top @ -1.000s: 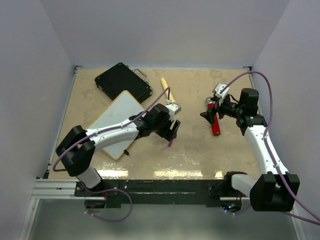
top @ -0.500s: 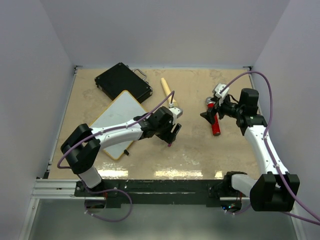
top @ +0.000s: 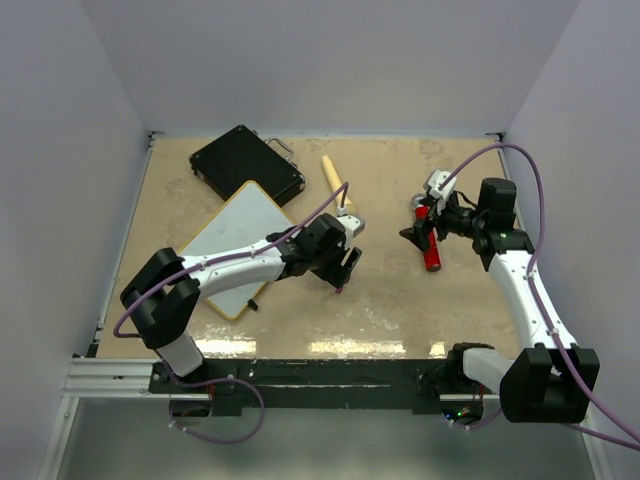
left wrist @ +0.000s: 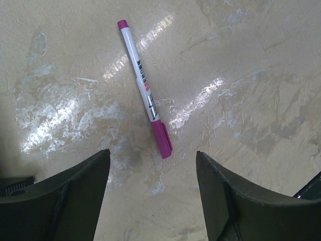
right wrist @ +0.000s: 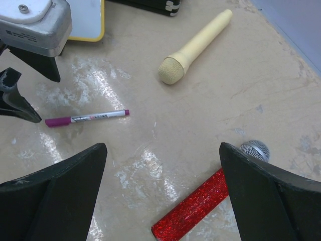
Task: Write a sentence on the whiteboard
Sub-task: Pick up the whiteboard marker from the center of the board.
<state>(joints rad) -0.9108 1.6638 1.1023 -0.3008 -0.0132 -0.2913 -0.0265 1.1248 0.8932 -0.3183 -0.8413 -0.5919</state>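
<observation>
Left gripper (left wrist: 150, 159) first: its two dark fingers stand spread with nothing between them, poised above the marker (left wrist: 145, 88). The marker lies flat on the table (left wrist: 261, 75), its magenta cap end just inside the gap and its white barrel running away from the jaws. Over on the right, the right gripper (right wrist: 161, 145) is spread wide too and empty, beside the red glitter microphone (right wrist: 193, 206).

From where I stand, the job looks to be at its very start, fetching the pen. No sentence shows on the part of the whiteboard (top: 240, 212) I can see. Next, I'd expect the fingers to come down astride the barrel and close across it. The pen lies a little aslant to the gap, so a slight wrist turn may help. The cap looks to be on and would have to come off before any stroke.

That whiteboard lies to the left of the left gripper, well apart from the fingers and the marker. It sits cornerwise, with the forearm passing over it and the black case (top: 245, 165) just beyond its far corner.
</observation>
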